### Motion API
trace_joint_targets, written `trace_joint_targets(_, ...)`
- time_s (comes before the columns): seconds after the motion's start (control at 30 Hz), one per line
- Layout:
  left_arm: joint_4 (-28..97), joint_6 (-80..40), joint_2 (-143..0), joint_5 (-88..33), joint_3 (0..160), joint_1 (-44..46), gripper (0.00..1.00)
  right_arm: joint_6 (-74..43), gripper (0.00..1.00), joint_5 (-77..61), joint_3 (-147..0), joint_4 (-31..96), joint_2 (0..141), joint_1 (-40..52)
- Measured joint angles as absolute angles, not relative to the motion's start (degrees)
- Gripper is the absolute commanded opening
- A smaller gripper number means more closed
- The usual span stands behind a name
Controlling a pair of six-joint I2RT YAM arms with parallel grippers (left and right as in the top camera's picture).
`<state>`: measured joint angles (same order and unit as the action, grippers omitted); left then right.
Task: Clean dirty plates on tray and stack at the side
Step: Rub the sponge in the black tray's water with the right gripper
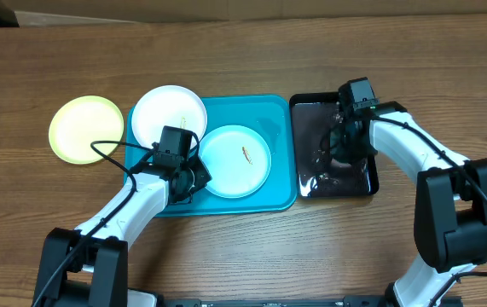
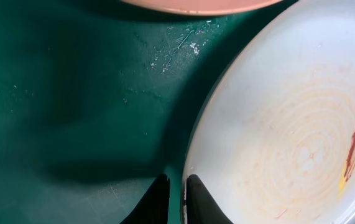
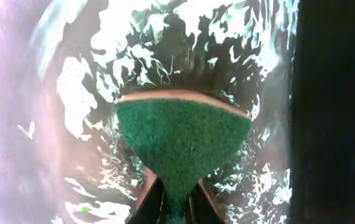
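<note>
Down at the bottom edge of the left wrist view, two dark fingers (image 2: 197, 202) are seen nipped together on the rim of the pale blue plate (image 2: 289, 124), one finger on each side of the edge, so the left jaws are counted as closed on that plate. A red-brown smear (image 2: 354, 146) with a yellow patch behind it is picked out near the plate's far side. The plate is carried flat on the floor of the turquoise tray (image 2: 71, 112), at its middle.

Over to the right wrist view: a green sponge (image 3: 183, 143) is pinched at its narrow lower end, and the right jaws are clamped tight on it. The sponge is held over the glossy black tray (image 1: 310, 119), which is set just beside the turquoise one on its right.

From overhead, the left arm (image 1: 132, 205) is seen reaching in from the near side. The white plate (image 1: 162, 111) is placed at the turquoise tray's far left corner, just beside the blue one. The pale yellow plate (image 1: 87, 128) is left on the wooden worktop (image 1: 243, 51), outside the tray, hard by its left rim.
</note>
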<state>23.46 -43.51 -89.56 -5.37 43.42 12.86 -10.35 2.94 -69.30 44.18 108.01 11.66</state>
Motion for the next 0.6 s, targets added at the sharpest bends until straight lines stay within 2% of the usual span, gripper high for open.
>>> trace_joint_targets(0.13,23.49,-43.51,-89.56,-5.37,43.42,12.86,0.14,-9.06,0.04,1.89,-74.72,51.88,107.37,12.08)
trace_joint_targets(0.43,23.51,-43.51,-89.6,-5.37,43.42,12.86,0.14,-7.62,0.04,5.26,-78.72,53.58,94.15,18.83)
trace_joint_targets(0.6,23.49,-43.48,-89.69,-5.37,43.42,12.86,0.14,-7.46,0.04,9.98,-78.81,53.52,93.73,19.9)
